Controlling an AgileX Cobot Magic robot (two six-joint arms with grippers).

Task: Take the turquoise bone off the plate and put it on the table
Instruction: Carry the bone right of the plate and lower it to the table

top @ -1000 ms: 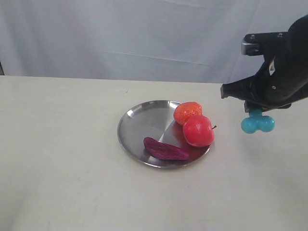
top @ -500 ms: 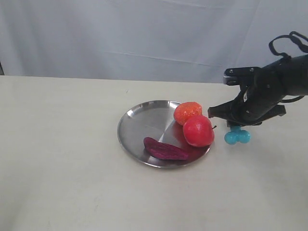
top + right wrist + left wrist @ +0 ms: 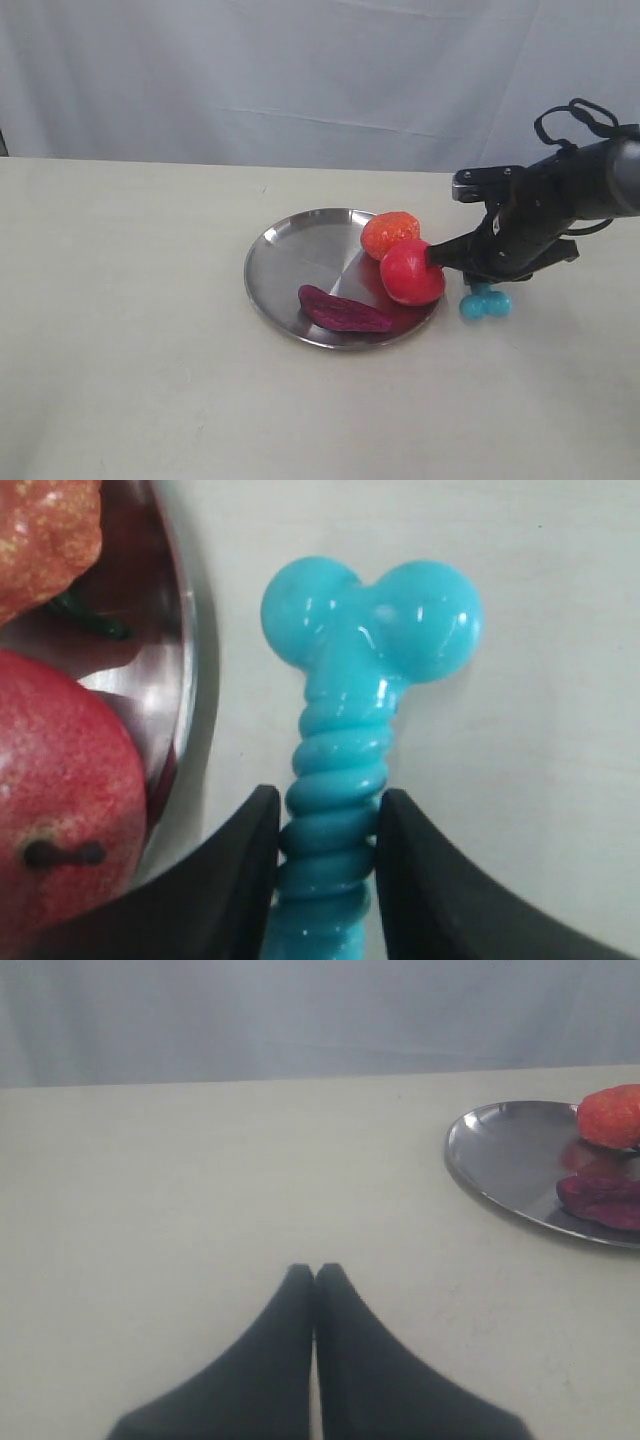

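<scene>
The turquoise bone hangs knob-end down just right of the plate, at or barely above the table; contact cannot be told. My right gripper is shut on its ribbed shaft; the wrist view shows both black fingers pressed against the bone, with the gripper over bare table beside the plate's rim. My left gripper is shut on nothing, well above the table well apart from the plate.
On the plate lie a red apple, an orange-red strawberry-like fruit and a dark purple piece. The apple sits close beside my right gripper. A grey curtain backs the table.
My right gripper has carried the bone down and to the left, from high at the right edge to table level next to the plate. The left gripper's earlier position is not shown.
</scene>
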